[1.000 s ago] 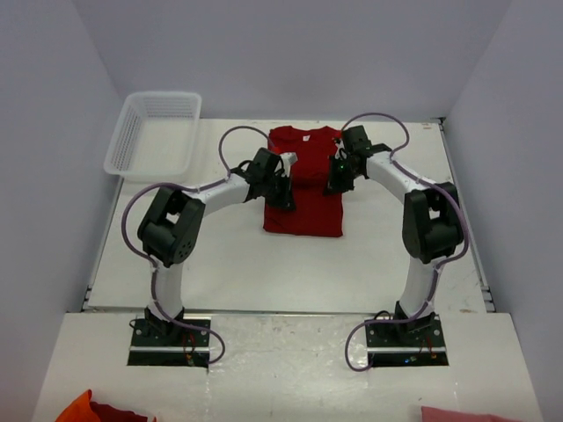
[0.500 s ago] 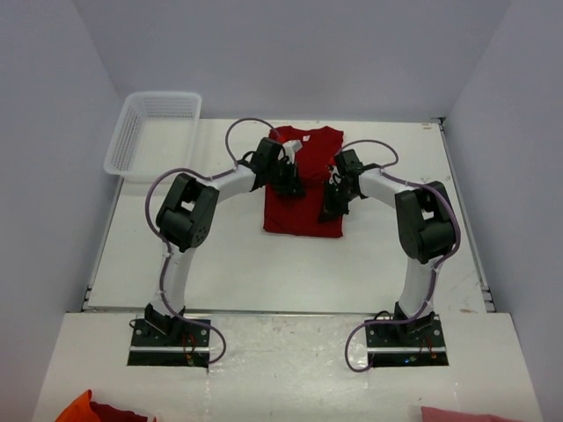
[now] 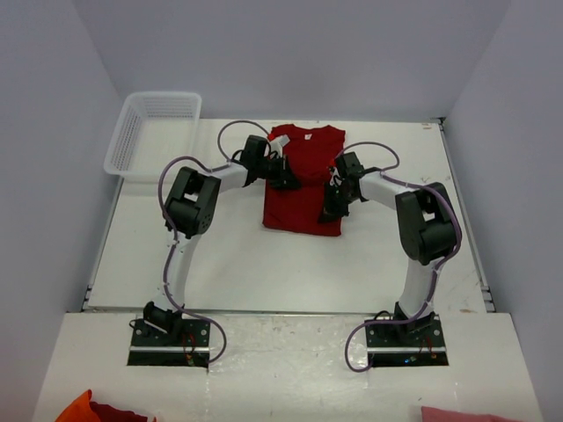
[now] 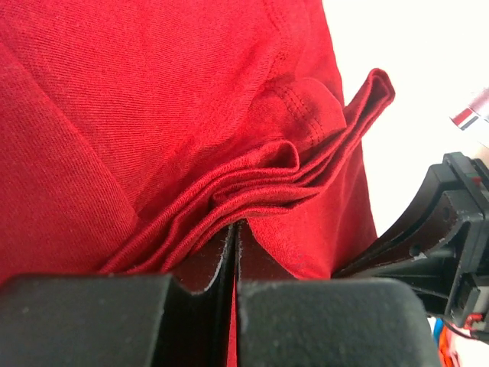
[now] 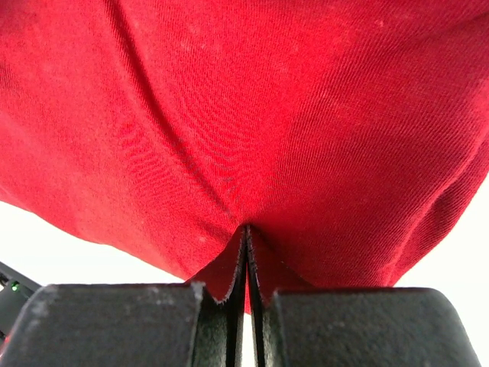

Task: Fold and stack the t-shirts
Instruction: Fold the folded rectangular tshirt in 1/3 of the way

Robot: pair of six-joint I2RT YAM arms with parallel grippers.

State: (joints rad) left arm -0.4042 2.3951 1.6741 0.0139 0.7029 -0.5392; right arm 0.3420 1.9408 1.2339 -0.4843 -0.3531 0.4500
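Note:
The dark red t-shirt (image 3: 303, 198) lies on the white table (image 3: 264, 264) at the back centre, folded into a long strip with its collar at the far end. My left gripper (image 3: 288, 182) is down on the shirt's left side. In the left wrist view it (image 4: 234, 229) is shut on a bunch of red folds of the t-shirt (image 4: 153, 92). My right gripper (image 3: 330, 209) sits at the shirt's right edge, nearer the hem. The right wrist view has this gripper (image 5: 246, 229) shut on a pinch of the t-shirt (image 5: 252, 99), the cloth drawn taut above it.
A white mesh basket (image 3: 154, 132) stands at the back left corner of the table. On the near ledge lie an orange and red cloth (image 3: 88, 409) at the left and a pink cloth (image 3: 457, 413) at the right. Grey walls close in three sides.
The right gripper has slid nearer along the shirt's right edge. The left arm's elbow has swung toward the back and its gripper has shifted slightly farther. Both stay shut.

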